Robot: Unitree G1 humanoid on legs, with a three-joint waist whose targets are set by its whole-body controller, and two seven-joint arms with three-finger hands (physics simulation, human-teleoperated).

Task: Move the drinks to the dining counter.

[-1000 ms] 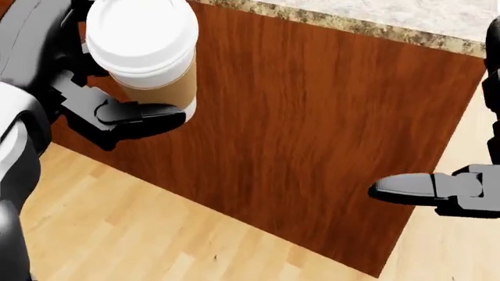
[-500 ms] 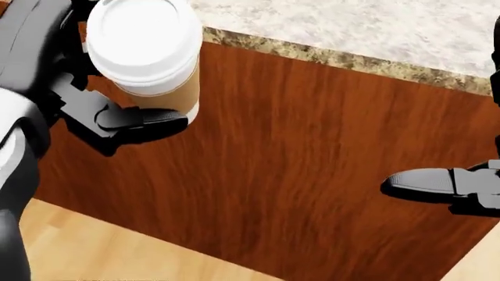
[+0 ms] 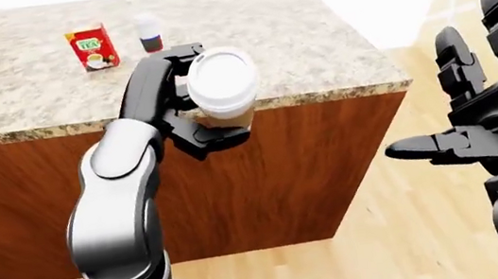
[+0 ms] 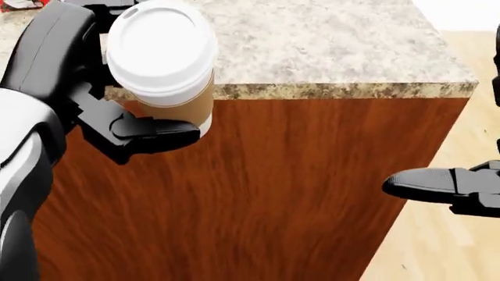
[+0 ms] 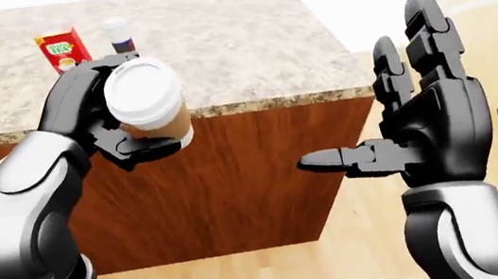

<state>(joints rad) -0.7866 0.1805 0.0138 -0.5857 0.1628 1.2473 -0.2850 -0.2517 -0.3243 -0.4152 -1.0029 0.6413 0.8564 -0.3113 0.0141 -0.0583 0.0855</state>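
A paper coffee cup (image 4: 166, 64) with a white lid and tan sleeve is held upright by my left hand (image 4: 133, 117), whose fingers close round its body. The cup hangs just short of the counter's near edge, about level with the granite top (image 3: 313, 39). My right hand (image 5: 419, 126) is open at the right, fingers spread, thumb pointing left, holding nothing. On the counter top at the upper left stand a red tea box (image 3: 91, 49) and a small bottle (image 3: 149, 33) with a white cap.
The counter has a speckled granite top and a dark wood side panel (image 4: 297, 187). Light wooden floor (image 3: 404, 235) shows to the right of the counter and below it. The counter's right corner (image 3: 401, 83) is near my right hand.
The whole picture has shifted: the camera has moved, and the counter top now fills more of the head view with its edge level. The cup stays in my left hand.
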